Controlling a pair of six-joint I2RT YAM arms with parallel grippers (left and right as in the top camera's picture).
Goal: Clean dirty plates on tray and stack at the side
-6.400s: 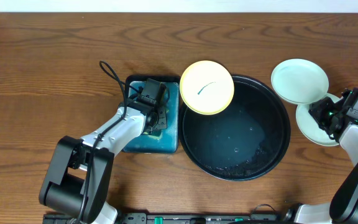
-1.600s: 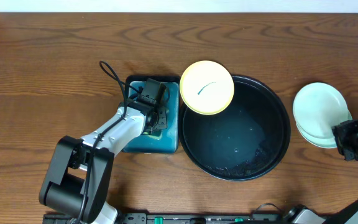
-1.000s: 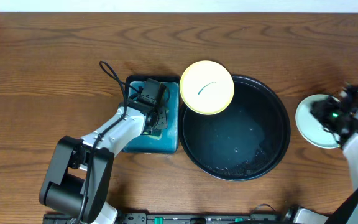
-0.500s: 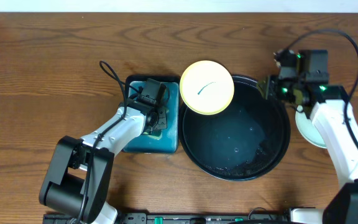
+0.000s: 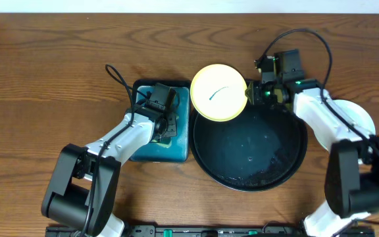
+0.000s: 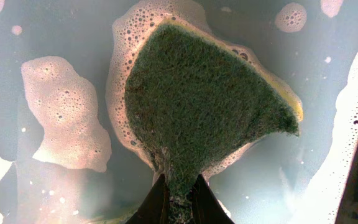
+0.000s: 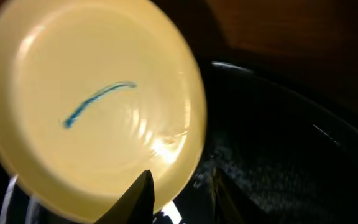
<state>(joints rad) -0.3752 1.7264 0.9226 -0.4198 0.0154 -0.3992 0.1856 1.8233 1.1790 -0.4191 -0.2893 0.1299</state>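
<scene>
**Item: last yellow plate, right arm arriving to collect**

Change since the earlier overhead frames: the right arm has left the side pile and swung across the tray. The right gripper [image 5: 254,92] now sits at the right edge of the yellow plate [image 5: 218,92]. The left arm and the plate have not shifted.

- Yellow plate: props on the far-left rim of the tray [image 5: 206,164], overhanging it toward the teal dish [image 5: 176,150]. One teal smear [image 7: 98,102] crosses its face, so it is judged uncleaned.
- Right gripper: jaws spread, nothing pinched. In the wrist view one finger [image 7: 143,190] lies over the plate and the other over the black tray, with the plate's edge between them. That placement suits a pinch on the raised edge, which the tilt on the rim leaves reachable.
- Left gripper [image 6: 179,198]: jaws pressed together on one corner of the green sponge [image 6: 204,106]. It is kept down in the sudsy water of the teal dish, probably to stay wet until a plate is presented.
- Mint-white plates [image 5: 359,118]: on the table [image 5: 45,66] right of the tray, partly under the right arm. Their count cannot be told here.
- Tray: otherwise holds only water drops.

Judged stage: one plate left to scrub.
</scene>
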